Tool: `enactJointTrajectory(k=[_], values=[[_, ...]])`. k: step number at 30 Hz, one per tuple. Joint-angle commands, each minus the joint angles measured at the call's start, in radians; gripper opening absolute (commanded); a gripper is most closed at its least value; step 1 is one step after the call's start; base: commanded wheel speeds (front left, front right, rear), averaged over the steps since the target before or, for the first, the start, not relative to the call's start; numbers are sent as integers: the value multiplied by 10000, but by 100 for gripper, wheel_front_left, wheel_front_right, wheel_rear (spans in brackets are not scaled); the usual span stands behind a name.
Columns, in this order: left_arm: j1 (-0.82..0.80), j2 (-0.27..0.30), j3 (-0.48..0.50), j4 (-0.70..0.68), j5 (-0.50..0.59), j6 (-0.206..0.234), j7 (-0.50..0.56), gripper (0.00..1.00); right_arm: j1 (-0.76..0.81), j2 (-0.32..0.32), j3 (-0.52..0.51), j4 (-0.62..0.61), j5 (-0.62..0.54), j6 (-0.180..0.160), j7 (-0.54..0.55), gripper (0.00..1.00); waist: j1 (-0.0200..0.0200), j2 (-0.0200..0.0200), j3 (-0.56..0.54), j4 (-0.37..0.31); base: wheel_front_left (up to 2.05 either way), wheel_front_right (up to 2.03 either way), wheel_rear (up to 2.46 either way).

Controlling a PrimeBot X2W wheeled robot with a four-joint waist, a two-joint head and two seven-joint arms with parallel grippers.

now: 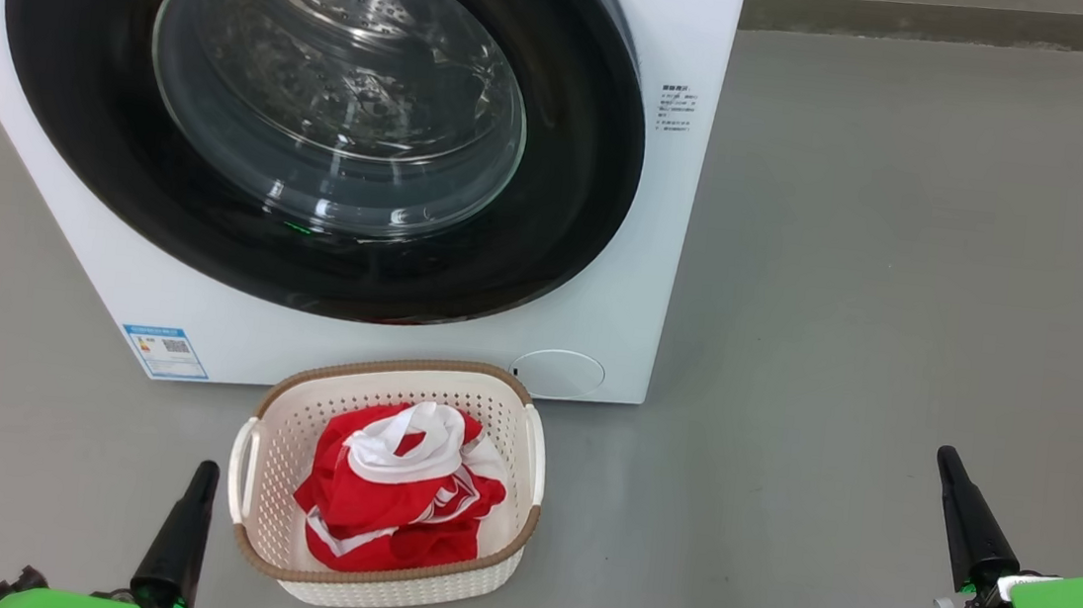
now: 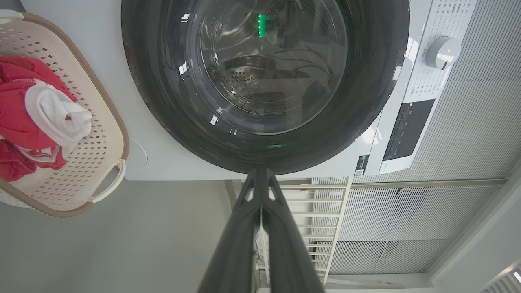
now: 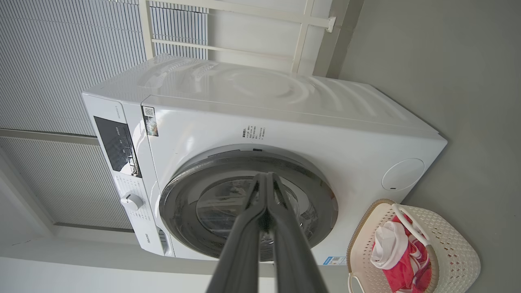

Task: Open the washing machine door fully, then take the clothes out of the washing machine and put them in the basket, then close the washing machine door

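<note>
The washing machine (image 1: 601,300) (image 3: 285,122) stands white and boxy ahead of me. Its door (image 1: 548,235) (image 2: 163,101) (image 3: 183,195), black-rimmed with a clear glass bowl, lies shut flat against the front. Through the glass I see the bare steel drum. The clothes (image 1: 394,498) (image 2: 24,114) (image 3: 403,260), red with white trim, lie heaped in the cream basket (image 1: 280,438) (image 2: 93,134) (image 3: 452,248) on the floor just before the machine. My left gripper (image 1: 206,467) (image 2: 260,173) is shut and empty, left of the basket. My right gripper (image 1: 946,454) (image 3: 265,176) is shut and empty, far off to the right.
Grey floor (image 1: 902,279) spreads wide to the right of the machine. A blue label (image 1: 165,351) and a round white cap (image 1: 558,373) sit low on its front. A control panel and dial (image 2: 443,52) sit at its top, with a white railing (image 3: 301,36) and ribbed wall behind.
</note>
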Motion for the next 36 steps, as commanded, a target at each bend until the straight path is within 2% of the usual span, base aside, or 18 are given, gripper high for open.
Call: enactJointTrajectory(k=[1,36], values=[[-410,112,373,-193,84,-69,60,0,-428,-51,148,-244,16,-6,43,0,0,0,0,0,0,0,0],[-415,73,429,-191,131,-69,105,0,-430,-37,128,-243,-1,-6,60,0,-1,0,0,0,0,0,0]])
